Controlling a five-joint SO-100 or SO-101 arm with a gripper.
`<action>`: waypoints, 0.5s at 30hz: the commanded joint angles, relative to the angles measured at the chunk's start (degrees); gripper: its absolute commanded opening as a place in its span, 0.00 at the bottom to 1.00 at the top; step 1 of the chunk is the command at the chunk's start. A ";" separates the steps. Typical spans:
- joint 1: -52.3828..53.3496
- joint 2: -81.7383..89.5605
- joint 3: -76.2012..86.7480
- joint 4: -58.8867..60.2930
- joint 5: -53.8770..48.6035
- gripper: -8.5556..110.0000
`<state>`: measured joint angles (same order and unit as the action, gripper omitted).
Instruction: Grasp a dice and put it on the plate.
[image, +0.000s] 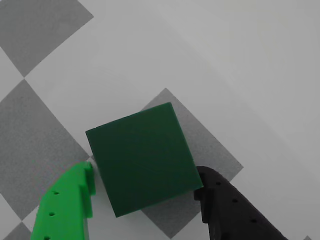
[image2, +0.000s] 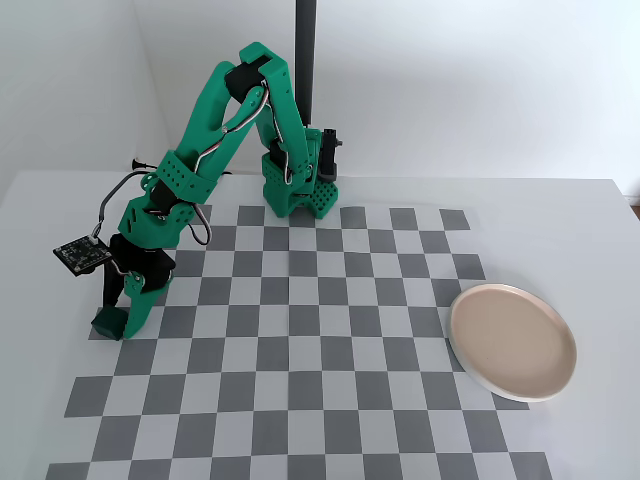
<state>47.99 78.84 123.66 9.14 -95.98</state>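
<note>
Though ungripped, dice (image: 142, 160) between fingers (image: 70, 205).

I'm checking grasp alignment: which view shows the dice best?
The wrist view: the dice fills the centre, sitting between the gripper fingers, one finger at each side. In the fixed view the dice is only a small dark block at the checkerboard's left edge, partly hidden by the gripper.

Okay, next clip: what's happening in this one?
A green arm is reaching down at the left edge of the checkered mat, its gripper straddling the dice. In the wrist view the green and black fingers flank the cube, barely touching it. The plate sits empty far to the right in the fixed view.
</note>
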 joint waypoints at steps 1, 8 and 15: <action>0.09 1.49 0.35 -0.35 -0.44 0.16; -0.09 1.41 0.35 -0.53 0.00 0.08; -0.79 0.97 0.35 -1.76 0.70 0.04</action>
<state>47.72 78.84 124.19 7.65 -95.98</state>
